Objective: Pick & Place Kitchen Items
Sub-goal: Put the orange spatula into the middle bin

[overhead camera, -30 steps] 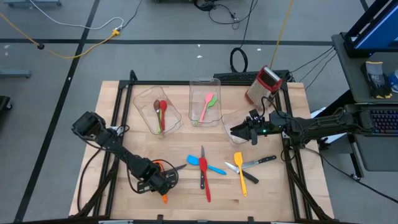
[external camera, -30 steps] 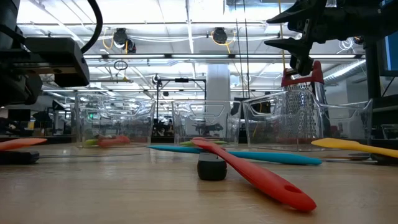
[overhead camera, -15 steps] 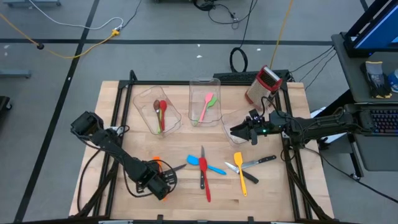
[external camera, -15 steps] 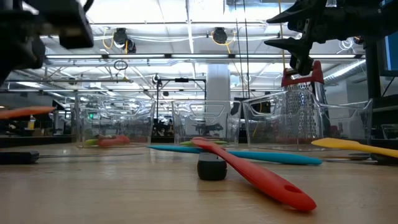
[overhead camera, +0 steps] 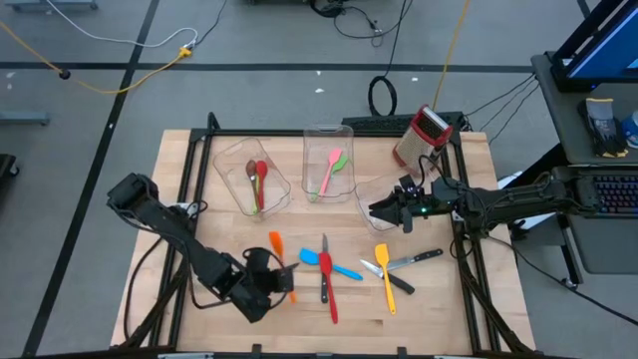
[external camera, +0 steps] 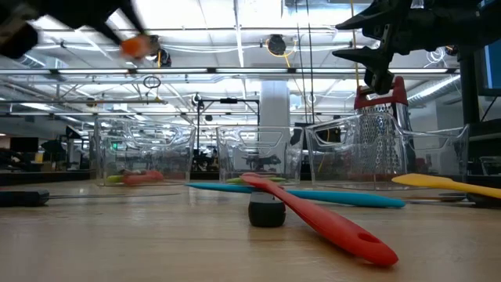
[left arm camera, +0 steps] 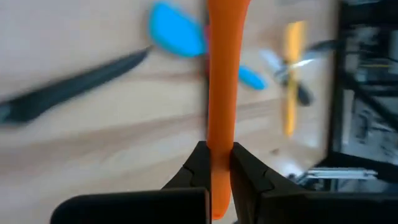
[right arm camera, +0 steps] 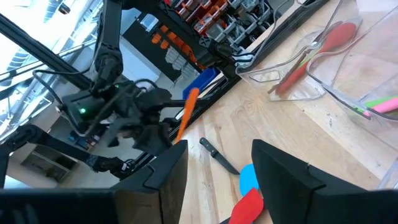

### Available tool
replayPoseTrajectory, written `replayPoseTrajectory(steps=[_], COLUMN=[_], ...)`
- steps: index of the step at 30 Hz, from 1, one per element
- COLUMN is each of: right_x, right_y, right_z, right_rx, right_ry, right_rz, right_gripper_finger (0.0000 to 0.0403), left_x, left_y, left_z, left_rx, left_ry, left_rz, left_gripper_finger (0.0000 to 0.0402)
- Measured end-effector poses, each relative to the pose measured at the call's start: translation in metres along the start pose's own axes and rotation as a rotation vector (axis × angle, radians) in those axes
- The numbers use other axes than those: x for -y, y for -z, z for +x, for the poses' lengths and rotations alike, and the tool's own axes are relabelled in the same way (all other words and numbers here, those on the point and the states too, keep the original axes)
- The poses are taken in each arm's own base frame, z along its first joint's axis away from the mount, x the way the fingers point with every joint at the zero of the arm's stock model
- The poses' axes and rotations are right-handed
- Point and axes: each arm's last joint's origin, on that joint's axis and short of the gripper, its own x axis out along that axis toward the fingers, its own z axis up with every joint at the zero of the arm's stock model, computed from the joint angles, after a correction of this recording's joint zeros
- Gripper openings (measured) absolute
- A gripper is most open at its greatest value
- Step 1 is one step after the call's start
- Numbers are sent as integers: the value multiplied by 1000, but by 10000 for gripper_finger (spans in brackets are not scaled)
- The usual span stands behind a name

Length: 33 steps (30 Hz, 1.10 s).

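Note:
My left gripper (overhead camera: 267, 283) hangs over the table's near left part, shut on an orange spatula (overhead camera: 276, 242) held above the wood. The same spatula (left arm camera: 219, 74) fills the middle of the left wrist view, and the low view shows it as an orange blur (external camera: 136, 45) high up. My right gripper (overhead camera: 382, 211) hovers open and level over the right clear bin (overhead camera: 371, 204), with nothing between its fingers. On the table lie a blue spatula (overhead camera: 319, 259), a red spatula (overhead camera: 331, 299), a yellow spatula (overhead camera: 385, 277) and black-handled knives (overhead camera: 417, 260). My left gripper pinches the orange spatula's handle (left arm camera: 218, 134) between its two fingers. The handle runs across the fingers and sticks out beyond them, slanting up away from the table. The spatula is lifted clear of the wood.
Three clear bins stand in a row at the back: the left one (overhead camera: 237, 160) holds red and brown spoons, the middle one (overhead camera: 329, 135) a pink and a green utensil. A red-topped grater (overhead camera: 423, 135) stands at the far right. A black knife (overhead camera: 286, 269) lies beside my left gripper.
My left gripper has risen from the table with the orange spatula, shifted a little toward the right edge and turned its wrist. The spatula has been lifted clear of the wood and swung round, its free end now pointing toward the far edge.

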Motion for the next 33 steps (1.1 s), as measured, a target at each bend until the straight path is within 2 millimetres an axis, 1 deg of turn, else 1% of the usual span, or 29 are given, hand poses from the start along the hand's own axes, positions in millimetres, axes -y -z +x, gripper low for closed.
replayPoseTrajectory(steps=[8,12,16,20,24,29,33], right_x=[0,0,0,0,0,0,0], right_y=[0,0,0,0,0,0,0], right_z=[0,0,0,0,0,0,0], right_rx=[-1,-1,-2,-2,-3,-3,-3], right_ry=[-2,-2,-2,-3,-2,-3,-3], right_rz=[0,0,0,0,0,0,0], right_gripper_finger=[171,171,171,171,171,171,171], left_x=[36,54,72,83,90,94,97], left_y=[9,7,1,-5,-12,-19,-28], left_z=[-8,-13,-18,-20,-19,-15,-10], left_rx=[69,158,208,219,217,197,217], left_ry=[362,506,629,714,767,778,766], left_rz=[250,339,412,459,501,514,480], left_gripper_finger=[18,19,18,18,18,18,18])
